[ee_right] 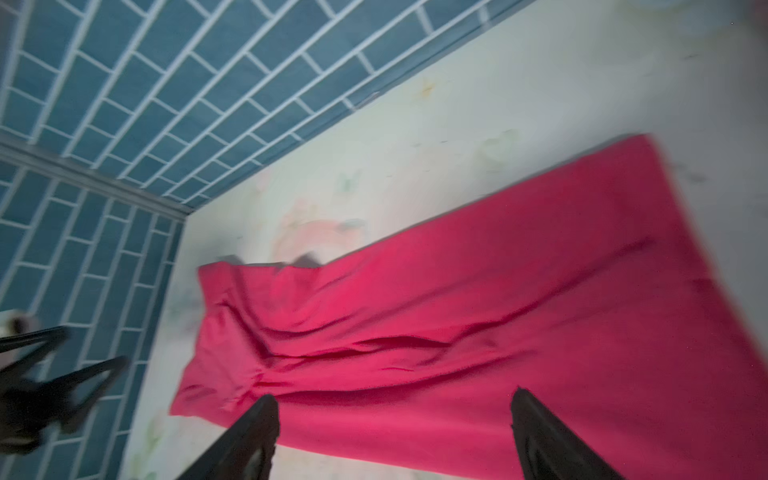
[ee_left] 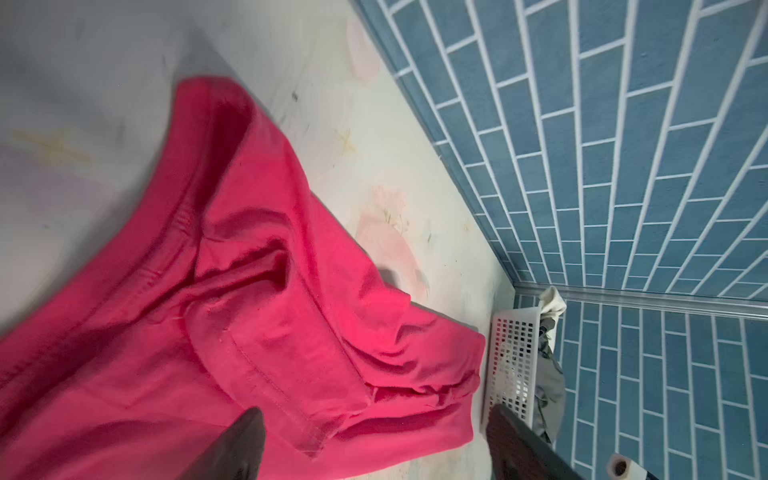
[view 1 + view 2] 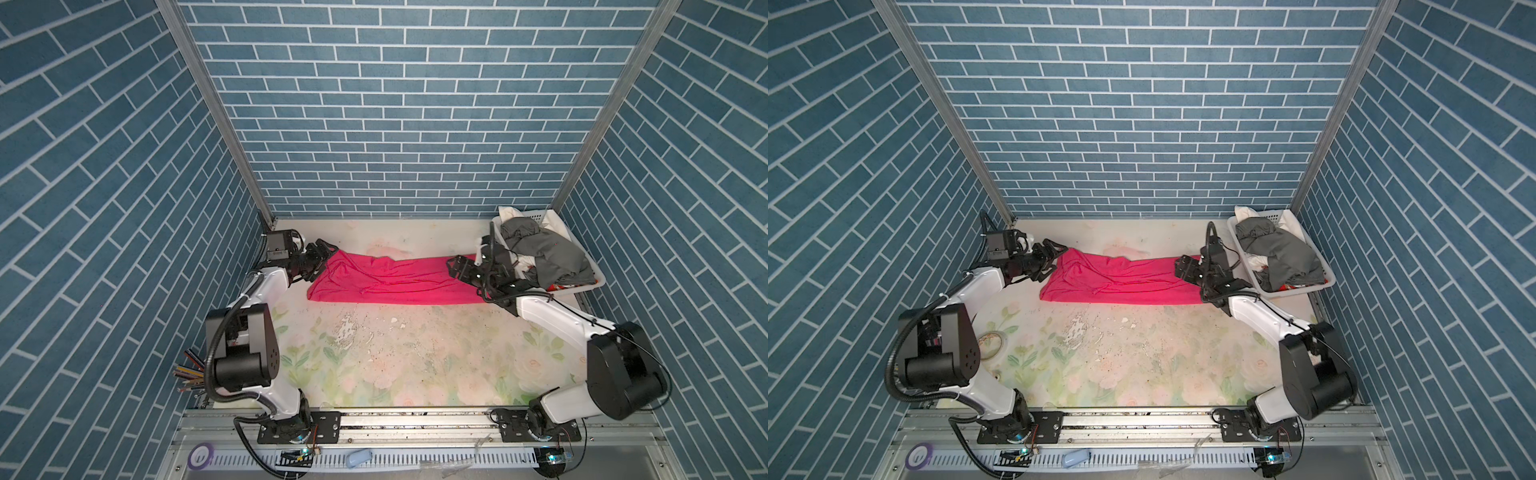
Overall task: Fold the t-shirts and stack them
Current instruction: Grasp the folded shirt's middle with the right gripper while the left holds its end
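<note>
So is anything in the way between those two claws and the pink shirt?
Nothing visible does. The left gripper and right gripper are open right at both ends of the pink t-shirt. The white basket sits beside its right end, not between.

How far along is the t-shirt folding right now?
Done: the pink t-shirt lies on the table as a long strip, apparently folded lengthwise. In hand: nothing; left gripper and right gripper stand open at its ends. Left: shortening folds, plus the grey t-shirt and others heaped in the basket.
</note>
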Action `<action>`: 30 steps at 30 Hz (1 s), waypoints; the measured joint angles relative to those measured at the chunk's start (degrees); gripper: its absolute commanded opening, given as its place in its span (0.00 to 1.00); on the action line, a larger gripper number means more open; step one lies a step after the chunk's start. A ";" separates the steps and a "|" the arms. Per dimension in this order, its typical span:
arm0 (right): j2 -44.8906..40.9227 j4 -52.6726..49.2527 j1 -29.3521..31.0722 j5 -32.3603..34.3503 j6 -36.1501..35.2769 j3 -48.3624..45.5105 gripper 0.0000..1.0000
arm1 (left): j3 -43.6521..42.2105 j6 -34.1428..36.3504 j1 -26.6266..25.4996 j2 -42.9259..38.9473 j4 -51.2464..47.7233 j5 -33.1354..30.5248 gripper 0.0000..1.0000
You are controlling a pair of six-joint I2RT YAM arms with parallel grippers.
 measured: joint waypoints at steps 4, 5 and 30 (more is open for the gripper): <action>12.52 9.03 8.94 -2.19 9.79 5.53 0.89 | -0.02 -2.82 0.72 4.31 1.20 1.64 0.86; 15.63 10.84 10.69 -2.97 12.00 6.93 0.89 | -0.07 -3.23 0.92 4.87 1.68 2.03 0.86; 44.74 25.88 21.16 -12.83 37.68 28.98 0.90 | -11.69 -5.11 8.94 8.04 12.79 6.01 0.86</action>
